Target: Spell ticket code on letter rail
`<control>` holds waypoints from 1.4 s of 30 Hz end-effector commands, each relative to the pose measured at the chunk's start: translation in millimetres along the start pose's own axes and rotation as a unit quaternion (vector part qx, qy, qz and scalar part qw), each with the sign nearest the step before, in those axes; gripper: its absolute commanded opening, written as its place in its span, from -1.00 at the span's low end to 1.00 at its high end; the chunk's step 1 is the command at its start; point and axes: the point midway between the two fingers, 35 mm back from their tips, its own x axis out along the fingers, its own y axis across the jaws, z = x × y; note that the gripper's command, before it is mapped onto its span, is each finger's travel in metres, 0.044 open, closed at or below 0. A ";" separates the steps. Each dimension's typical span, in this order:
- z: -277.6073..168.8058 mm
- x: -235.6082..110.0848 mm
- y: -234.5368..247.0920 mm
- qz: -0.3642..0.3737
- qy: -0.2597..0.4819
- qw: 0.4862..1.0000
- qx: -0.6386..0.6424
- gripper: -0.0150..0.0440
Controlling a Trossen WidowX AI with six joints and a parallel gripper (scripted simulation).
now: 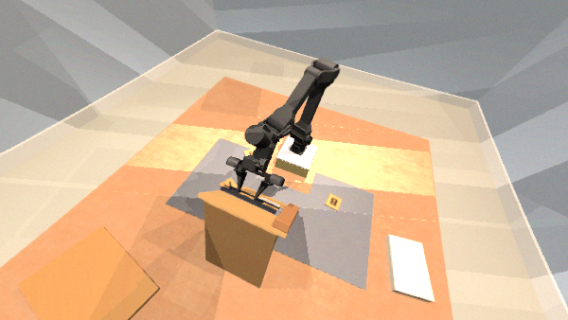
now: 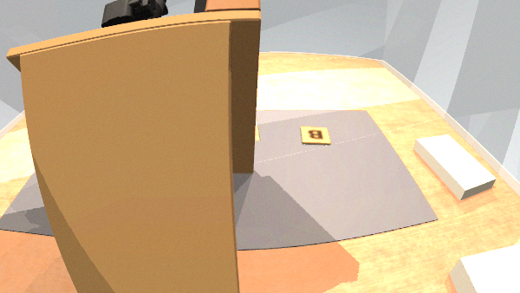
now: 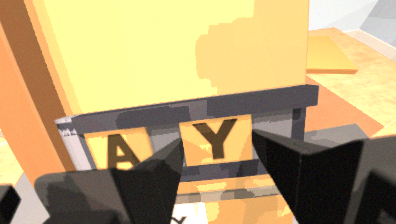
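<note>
Only the wrist view shows the gripper point(image 3: 215, 150) clamped on the Y tile point(image 3: 216, 140) in the rail point(image 3: 200, 107), right of the A tile point(image 3: 118, 152); exterior view shows the B tile point(image 2: 315, 134) lying centre-frame on the worktop point(image 2: 433, 234).

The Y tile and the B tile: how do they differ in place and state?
The Y tile sits upright in the dark rail on the board, beside the A tile; the B tile lies flat on the grey mat. The tool is shut on the Y tile; the B tile lies free. Both are yellow squares with dark letters.
</note>
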 end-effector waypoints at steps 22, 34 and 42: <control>1.5 -1.0 13.9 -0.003 -0.003 1.000 0.002 -0.49; 0.2 0.0 19.0 0.001 0.000 1.000 0.001 -0.40; 0.2 -0.9 19.0 -0.001 -0.002 1.000 0.001 0.31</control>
